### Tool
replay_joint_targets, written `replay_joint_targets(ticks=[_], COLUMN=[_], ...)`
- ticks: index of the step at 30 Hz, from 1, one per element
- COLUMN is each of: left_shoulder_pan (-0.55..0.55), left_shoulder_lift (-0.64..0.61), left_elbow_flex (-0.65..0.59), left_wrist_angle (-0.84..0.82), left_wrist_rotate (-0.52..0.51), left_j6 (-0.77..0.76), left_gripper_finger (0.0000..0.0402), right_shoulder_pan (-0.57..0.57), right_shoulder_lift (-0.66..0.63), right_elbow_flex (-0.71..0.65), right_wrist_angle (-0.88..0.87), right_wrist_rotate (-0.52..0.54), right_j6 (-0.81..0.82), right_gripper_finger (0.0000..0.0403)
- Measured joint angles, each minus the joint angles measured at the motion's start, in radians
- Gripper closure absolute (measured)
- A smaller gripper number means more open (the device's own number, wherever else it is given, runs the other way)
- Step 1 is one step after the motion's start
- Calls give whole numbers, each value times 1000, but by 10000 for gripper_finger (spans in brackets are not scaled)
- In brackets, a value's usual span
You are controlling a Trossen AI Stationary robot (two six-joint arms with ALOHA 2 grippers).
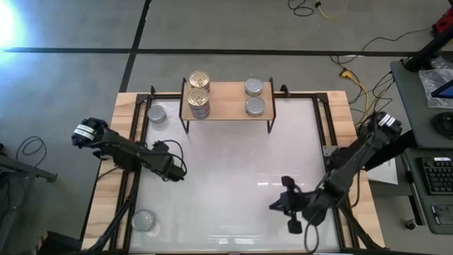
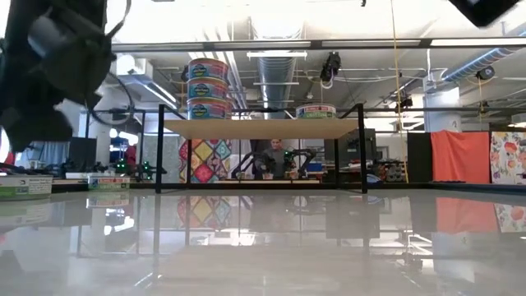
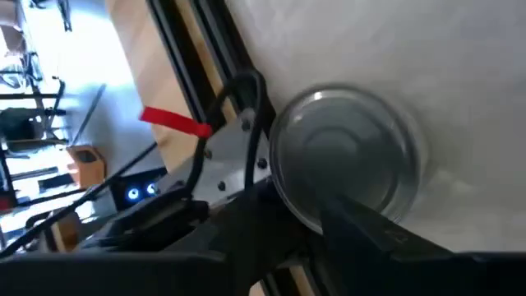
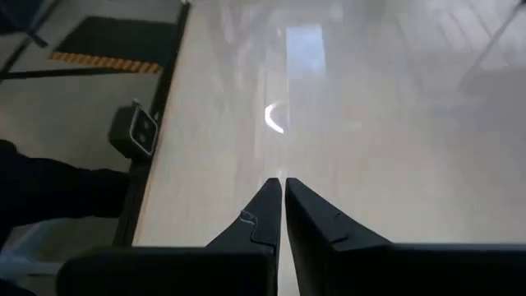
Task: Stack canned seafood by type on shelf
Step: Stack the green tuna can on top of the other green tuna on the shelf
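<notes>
Nearest, at the table's [image 1: 226, 212] front left corner, a silver-lidded tin [image 1: 144, 220] sits alone on the white top. Over at the near right, the right gripper [image 1: 288, 207] hovers above bare table with its two fingers pressed together, holding nothing; the right wrist view shows the tips [image 4: 282, 191] meeting over the glossy surface.

Farther in on the left side, the left gripper [image 1: 175, 168] hangs above the table; its wrist view looks down on a silver tin [image 3: 349, 160] just beyond its dark fingers [image 3: 370, 234], but whether those fingers are apart or closed I cannot tell.

Toward the far left, another silver tin [image 1: 157, 113] rests on the table just beside the shelf's left end.

Farthest, the shelf [image 1: 226, 103] stands at the middle of the table's far edge. On its left end are the gold-lidded tins [image 1: 199, 79], which the low view shows as a stack of three [image 2: 208, 88]. On its right end two silver tins [image 1: 255, 106] lie one behind the other, [image 1: 253, 86] the farther
</notes>
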Motion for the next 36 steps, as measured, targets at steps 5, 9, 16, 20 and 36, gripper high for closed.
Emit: replay_joint_targets(ticks=[5, 9, 16, 20, 36], left_shoulder_pan=[30, 50, 55, 58, 18], left_shoulder_lift=[27, 57, 108, 158, 323], left_elbow_flex=[-45, -52, -51, -49, 283], left_wrist_angle=[71, 77, 135, 142, 292], left_wrist_rotate=[34, 36, 74, 96, -19], left_j6=[44, 48, 9, -3, 218], left_gripper_finger=[339, 384, 399, 401, 401], right_shoulder_pan=[10, 37, 91, 117, 136], right_shoulder_lift=[137, 244, 407, 482, 567], right_elbow_flex=[67, 163, 377, 498, 700], right_wrist_angle=[3, 2, -11, -22, -276], right_wrist_rotate=[-1, -4, -4, -5, -1], right_j6=[88, 101, 68, 27, -62], right_gripper_finger=[390, 390, 390, 390, 390])
